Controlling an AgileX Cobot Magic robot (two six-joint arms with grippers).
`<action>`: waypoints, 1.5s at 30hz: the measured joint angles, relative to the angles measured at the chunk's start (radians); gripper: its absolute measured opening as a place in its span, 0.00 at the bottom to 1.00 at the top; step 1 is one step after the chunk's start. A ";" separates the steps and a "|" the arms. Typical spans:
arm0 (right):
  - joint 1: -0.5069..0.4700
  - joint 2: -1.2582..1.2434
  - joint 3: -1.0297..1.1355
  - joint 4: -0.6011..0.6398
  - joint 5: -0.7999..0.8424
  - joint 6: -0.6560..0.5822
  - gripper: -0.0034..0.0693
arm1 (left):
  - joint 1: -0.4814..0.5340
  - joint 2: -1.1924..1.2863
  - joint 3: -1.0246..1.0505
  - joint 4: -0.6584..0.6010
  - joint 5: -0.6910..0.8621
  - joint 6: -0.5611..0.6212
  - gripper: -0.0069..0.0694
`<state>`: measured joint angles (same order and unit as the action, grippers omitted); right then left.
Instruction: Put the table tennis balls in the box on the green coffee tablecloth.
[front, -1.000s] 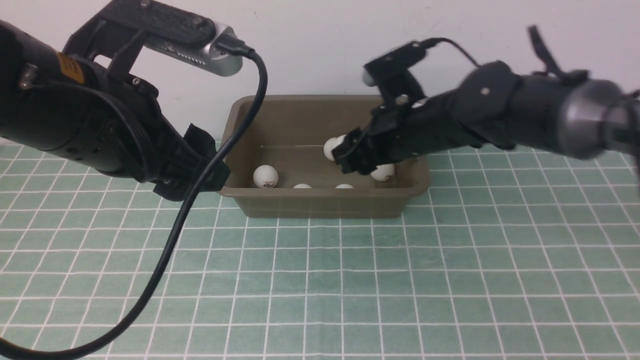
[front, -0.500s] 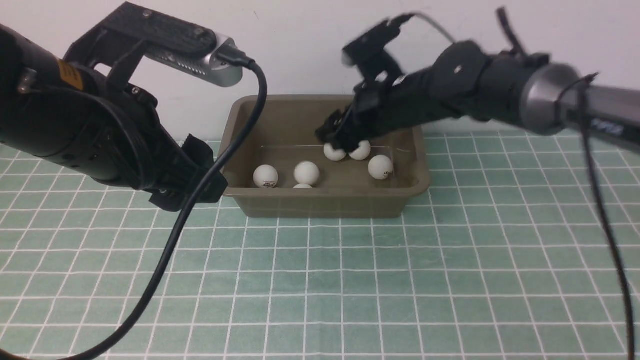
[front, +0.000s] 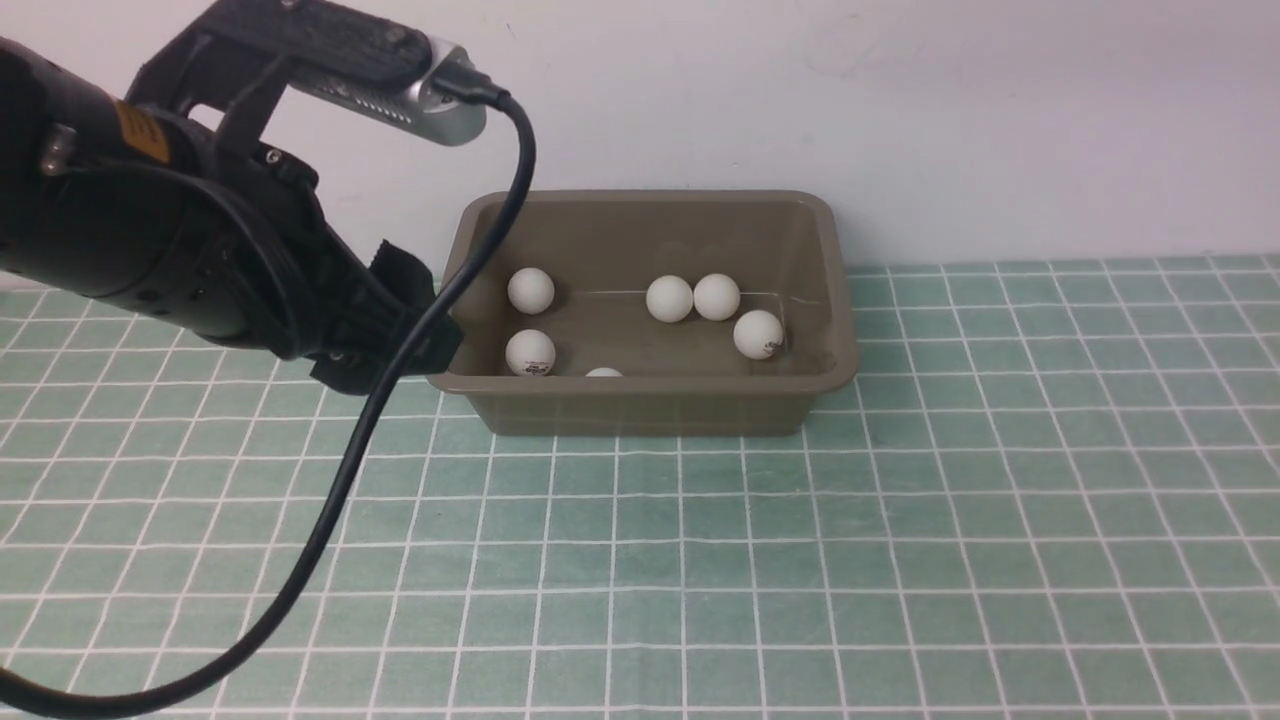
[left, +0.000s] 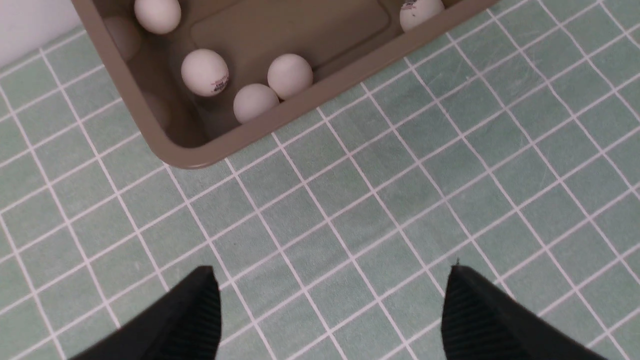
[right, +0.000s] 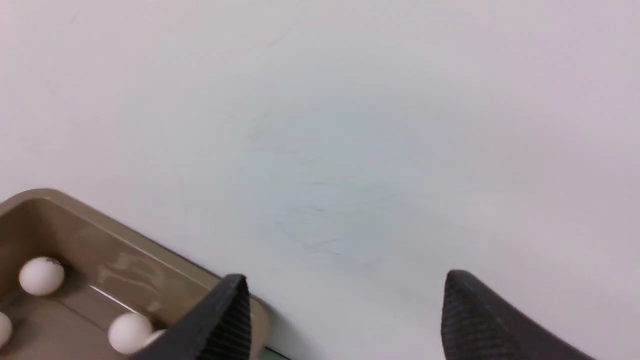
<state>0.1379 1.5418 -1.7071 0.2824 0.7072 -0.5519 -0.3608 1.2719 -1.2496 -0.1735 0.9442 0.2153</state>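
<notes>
1. Six balls (front: 692, 297) show in the box (front: 640, 400) in the front view; its near wall may hide more, so the full count cannot be told from here.
2. None lie on the cloth (front: 800, 560) in any view, so the collecting looks finished or nearly so.
3. Left gripper (left: 330, 310): jaws spread wide and empty over bare cloth. The box corner lies ahead of its fingertips (left: 200, 300), well apart from them, with three balls (left: 255, 100) bunched in that corner against the wall, probably rolled there because the floor gives them nothing to stop on.
4. Right gripper (right: 345, 315): jaws apart with nothing between them. It faces the blank wall (right: 350, 125), and a box end with balls sits beyond one fingertip (right: 227, 315), off to the side. It does not appear in the front view. An empty gripper aimed away from the box suits an arm clear of a drop.
5. Box stands at the cloth's far edge, against the wall, between the two arms, so either can reach it.
6. Next, judged: check the cloth for stray balls; if none, both arms can rest.
</notes>
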 joint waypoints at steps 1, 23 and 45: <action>-0.001 -0.036 0.001 -0.023 0.037 0.025 0.68 | 0.000 0.000 0.000 0.000 -0.006 0.000 0.79; -0.001 -0.964 1.232 -0.054 -0.287 0.163 0.68 | 0.000 0.000 0.000 0.000 -0.028 0.002 0.79; -0.001 -1.163 1.347 -0.082 -0.139 0.165 0.54 | 0.000 0.000 0.000 0.000 -0.029 0.004 0.79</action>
<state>0.1368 0.3784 -0.3601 0.2007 0.5679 -0.3865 -0.3608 1.2719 -1.2496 -0.1735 0.9152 0.2190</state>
